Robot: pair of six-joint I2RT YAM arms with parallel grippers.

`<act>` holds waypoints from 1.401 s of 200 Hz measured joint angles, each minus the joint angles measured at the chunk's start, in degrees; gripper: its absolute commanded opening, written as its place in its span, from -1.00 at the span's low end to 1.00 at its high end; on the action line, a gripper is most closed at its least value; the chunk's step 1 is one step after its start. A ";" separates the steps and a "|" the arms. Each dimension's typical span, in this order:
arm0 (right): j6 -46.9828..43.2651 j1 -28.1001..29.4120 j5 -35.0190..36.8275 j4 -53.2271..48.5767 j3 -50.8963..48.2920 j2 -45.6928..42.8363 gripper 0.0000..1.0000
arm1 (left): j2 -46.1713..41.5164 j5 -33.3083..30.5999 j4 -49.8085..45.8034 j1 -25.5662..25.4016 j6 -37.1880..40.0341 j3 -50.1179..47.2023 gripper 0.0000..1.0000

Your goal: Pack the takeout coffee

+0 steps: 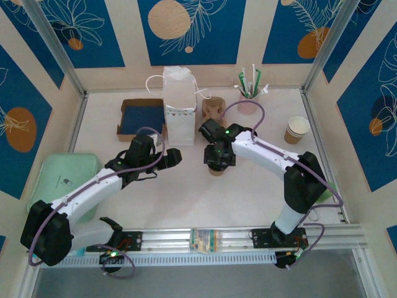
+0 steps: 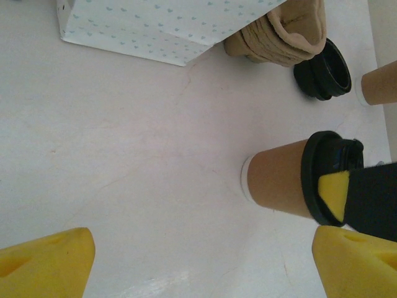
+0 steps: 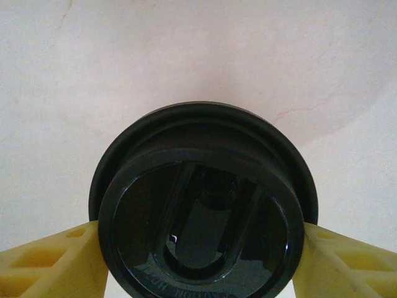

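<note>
**Right gripper takes the coffee by its lid.**
The coffee stands mid-table, and the right gripper looks to touch both sides of the lid. At 9 o'clock from it, the left gripper is wide open and holds nothing. Next, I think: let go of the lid, and go toward 3 o'clock. The table between the coffee and the tall bag is bare.

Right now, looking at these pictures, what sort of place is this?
Probably a staged coffee takeout counter, not a real shop: a lidded takeout coffee, a white paper bag, a stack of paper cups, and painted panel walls on three sides.
</note>
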 measured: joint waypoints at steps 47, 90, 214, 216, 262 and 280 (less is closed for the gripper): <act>-0.76 -7.69 0.94 1.40 -3.61 -3.13 0.34 | -0.20 0.00 0.04 0.35 0.00 -0.90 0.81; -1.81 -16.87 1.92 2.16 -6.97 -6.14 0.34 | -1.42 0.11 0.04 0.48 0.00 -1.55 0.81; -6.45 -43.15 5.62 4.98 -14.47 -12.72 0.70 | -2.67 0.85 0.07 1.07 0.00 -2.05 0.81; -6.73 -43.21 5.68 4.87 -14.47 -12.76 0.72 | -2.67 0.85 0.07 1.07 0.00 -2.05 0.81; -8.28 -43.30 5.81 2.40 -14.38 -13.94 0.94 | -2.80 0.85 -0.09 1.09 0.02 -2.03 0.82; -8.90 -43.30 5.84 0.57 -13.51 -14.73 0.99 | -3.23 0.85 -0.44 1.09 0.04 -2.03 0.82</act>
